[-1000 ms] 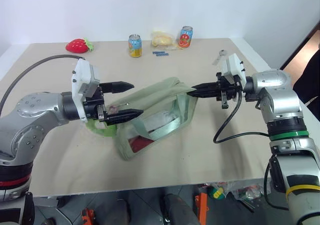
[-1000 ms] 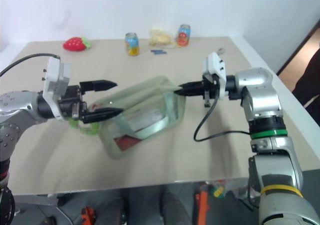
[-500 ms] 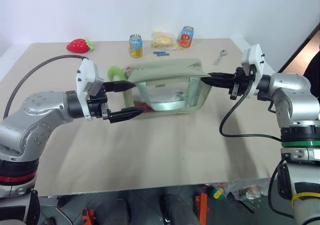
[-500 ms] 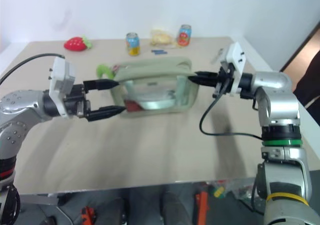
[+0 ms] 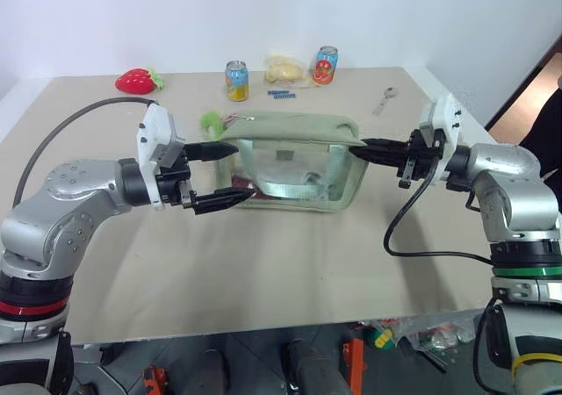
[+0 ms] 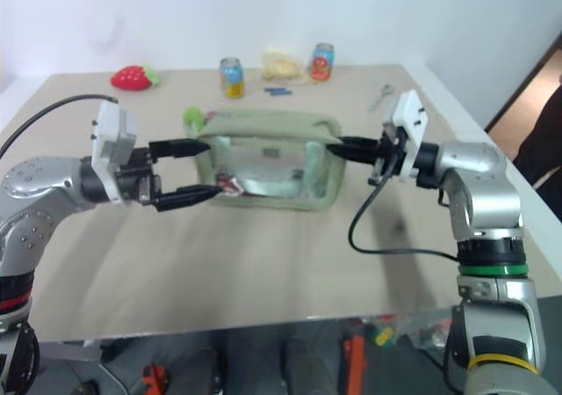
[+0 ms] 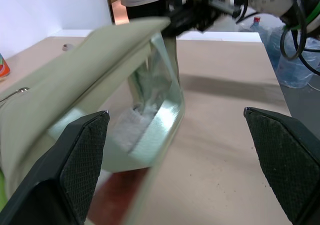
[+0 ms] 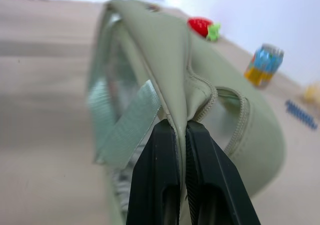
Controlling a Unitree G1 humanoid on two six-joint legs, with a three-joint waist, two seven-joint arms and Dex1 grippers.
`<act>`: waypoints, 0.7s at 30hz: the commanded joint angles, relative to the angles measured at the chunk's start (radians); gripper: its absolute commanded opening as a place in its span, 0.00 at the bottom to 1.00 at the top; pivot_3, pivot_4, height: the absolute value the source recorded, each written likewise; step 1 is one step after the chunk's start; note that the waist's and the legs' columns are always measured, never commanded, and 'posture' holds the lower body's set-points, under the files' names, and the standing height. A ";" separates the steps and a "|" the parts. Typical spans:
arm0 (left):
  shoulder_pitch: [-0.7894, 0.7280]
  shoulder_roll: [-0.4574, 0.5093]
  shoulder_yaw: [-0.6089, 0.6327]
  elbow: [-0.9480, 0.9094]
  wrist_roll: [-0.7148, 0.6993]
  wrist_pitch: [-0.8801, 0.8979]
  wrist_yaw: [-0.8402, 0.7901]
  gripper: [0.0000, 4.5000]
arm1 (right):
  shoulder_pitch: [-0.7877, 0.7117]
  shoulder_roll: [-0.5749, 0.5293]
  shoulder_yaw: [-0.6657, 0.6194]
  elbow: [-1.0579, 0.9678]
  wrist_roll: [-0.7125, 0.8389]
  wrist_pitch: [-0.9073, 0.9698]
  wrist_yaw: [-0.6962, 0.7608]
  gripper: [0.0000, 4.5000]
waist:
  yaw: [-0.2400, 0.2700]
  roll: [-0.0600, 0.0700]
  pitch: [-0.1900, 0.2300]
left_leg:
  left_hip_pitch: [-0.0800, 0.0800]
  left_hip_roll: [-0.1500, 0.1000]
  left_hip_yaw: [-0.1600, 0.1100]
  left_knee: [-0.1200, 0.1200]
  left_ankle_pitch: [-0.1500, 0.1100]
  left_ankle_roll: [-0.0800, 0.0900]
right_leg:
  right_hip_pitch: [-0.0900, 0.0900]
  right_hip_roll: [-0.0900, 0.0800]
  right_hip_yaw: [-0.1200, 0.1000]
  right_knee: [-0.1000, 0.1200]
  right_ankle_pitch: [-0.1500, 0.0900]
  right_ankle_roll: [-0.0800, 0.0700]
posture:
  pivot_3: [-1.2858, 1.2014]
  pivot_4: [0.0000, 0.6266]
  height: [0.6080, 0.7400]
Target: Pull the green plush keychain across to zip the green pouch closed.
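Observation:
The green pouch (image 5: 294, 162) stands upright mid-table, stretched out sideways. My right gripper (image 5: 362, 147) is shut on the fabric at the pouch's right end, pinching it beside the zipper between the fingers (image 8: 167, 175). The green plush keychain (image 5: 211, 120) hangs at the pouch's top left corner, partly behind it. At the pouch's left end my left gripper (image 5: 244, 173) is open, one finger near the top edge and one near the bottom, with the keychain just beyond the upper finger. In the left wrist view the pouch (image 7: 100, 85) lies between the wide-spread fingers (image 7: 80, 160).
Along the far edge of the table are a red plush strawberry (image 5: 136, 80), two drink cans (image 5: 237, 80) (image 5: 327, 65), a yellow packet (image 5: 285, 68), a small blue item (image 5: 279, 93) and a metal piece (image 5: 386, 101). Tools lie on the floor below the near edge.
My right gripper has pulled the pouch's end to the right, swinging the slumped pouch upright and taut. The keychain has come up beside the top left corner. My left gripper has stayed open.

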 commanded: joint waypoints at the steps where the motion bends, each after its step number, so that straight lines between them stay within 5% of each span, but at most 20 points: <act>1: 0.002 0.012 0.033 -0.015 -0.001 -0.016 -0.003 1.00 | -0.045 -0.003 -0.029 -0.057 0.049 -0.007 0.008 0.00 | 0.001 0.000 0.000 | 0.000 0.000 0.000 0.000 0.000 0.000 | 0.000 0.000 0.000 0.000 0.000 0.000 | 0.52 0.24 1.00; 21: -0.039 -0.002 0.095 -0.048 -0.096 0.021 0.063 1.00 | 0.106 -0.004 0.020 -0.096 0.020 -0.078 0.059 0.00 | 0.001 0.000 0.000 | 0.001 0.000 -0.001 0.001 0.000 0.000 | 0.001 0.000 -0.001 0.000 0.000 0.000 | 0.52 0.24 1.00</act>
